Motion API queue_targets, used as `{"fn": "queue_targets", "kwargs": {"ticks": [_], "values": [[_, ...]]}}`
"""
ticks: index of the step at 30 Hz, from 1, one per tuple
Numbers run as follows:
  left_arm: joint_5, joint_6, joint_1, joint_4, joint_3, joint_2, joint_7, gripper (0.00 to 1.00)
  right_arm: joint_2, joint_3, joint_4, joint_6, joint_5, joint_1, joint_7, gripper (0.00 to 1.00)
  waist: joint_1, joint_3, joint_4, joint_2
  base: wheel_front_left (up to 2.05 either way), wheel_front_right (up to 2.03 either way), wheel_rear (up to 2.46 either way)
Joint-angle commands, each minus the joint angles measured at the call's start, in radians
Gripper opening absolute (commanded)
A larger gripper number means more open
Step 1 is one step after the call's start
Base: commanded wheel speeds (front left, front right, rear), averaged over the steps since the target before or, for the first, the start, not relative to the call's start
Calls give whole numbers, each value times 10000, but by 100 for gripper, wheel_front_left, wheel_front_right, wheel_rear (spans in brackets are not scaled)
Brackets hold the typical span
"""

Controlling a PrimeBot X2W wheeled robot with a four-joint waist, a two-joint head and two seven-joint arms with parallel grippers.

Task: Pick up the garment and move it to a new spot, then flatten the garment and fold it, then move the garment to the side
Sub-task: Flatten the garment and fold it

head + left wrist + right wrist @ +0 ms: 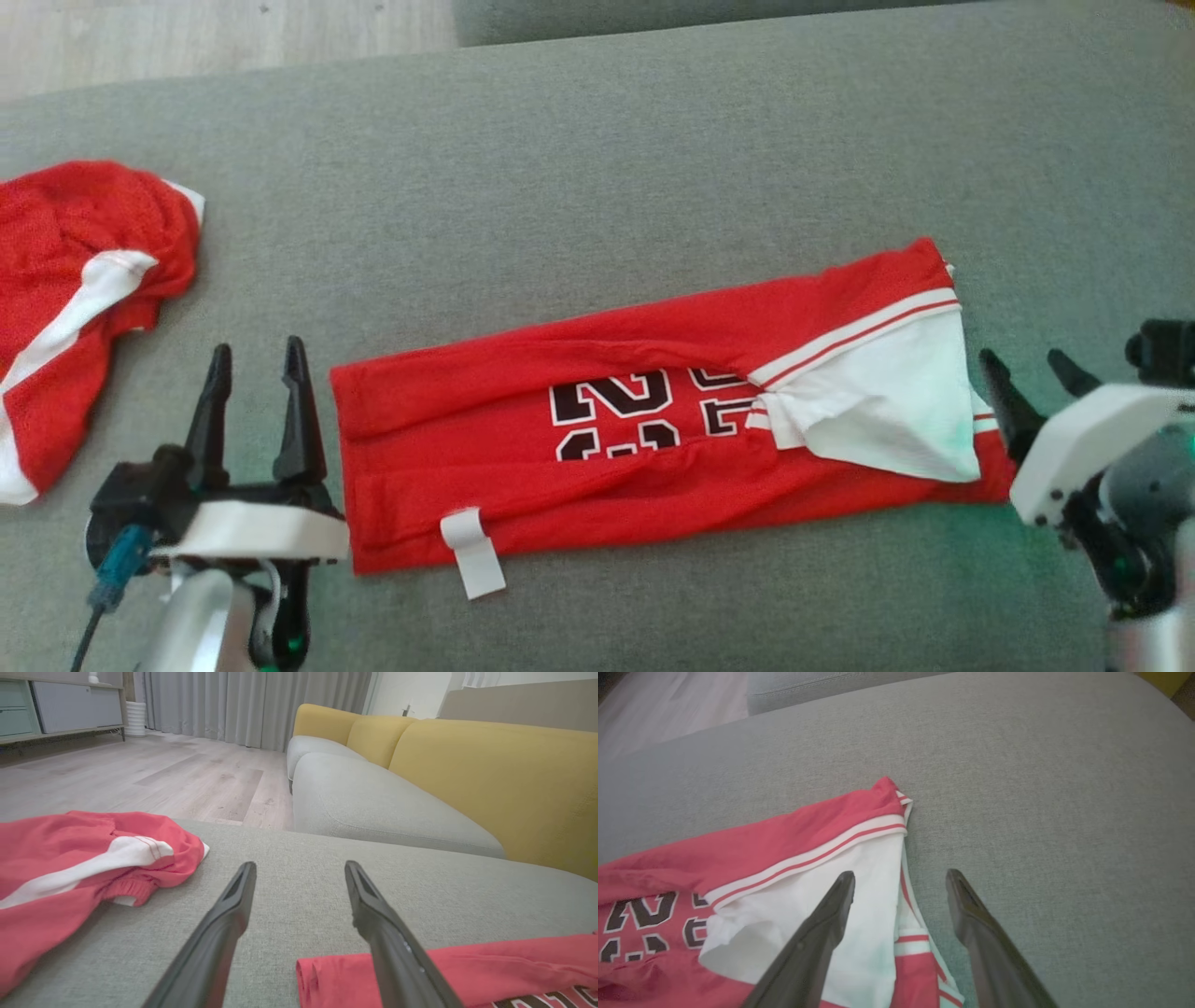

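Head view shows the left gripper and right gripper with fingers spread wide, holding nothing. The folded red garment lies flat on the grey cushion between them, one end just beside each pair of fingers. A crumpled red cloth lies outboard of the left fingers.

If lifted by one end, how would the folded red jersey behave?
Probably floppy: the jersey lies in soft creased folds, so it would likely sag and unfold. Likely light: thin cloth. On the woven cushion a push would probably bunch it rather than slide it.
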Motion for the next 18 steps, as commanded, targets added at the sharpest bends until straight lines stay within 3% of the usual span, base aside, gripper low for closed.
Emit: {"fn": "queue_targets", "kwargs": {"ticks": [1, 14, 18], "values": [[171, -57, -116, -335, 428, 115, -93, 100, -62, 79, -128, -9, -198, -669, -133, 100, 1, -21, 64, -1, 0, 0, 0], [584, -442, -687, -171, 790, -148, -93, 100, 179, 215, 3639, -9, -548, -2346, -239, 100, 1, 265, 480, -1, 0, 0, 0], [641, -506, -697, -47, 828, -238, -93, 100, 216, 332, 4466, -9, -524, -2390, 372, 100, 1, 263, 565, -1, 0, 0, 0]]}}
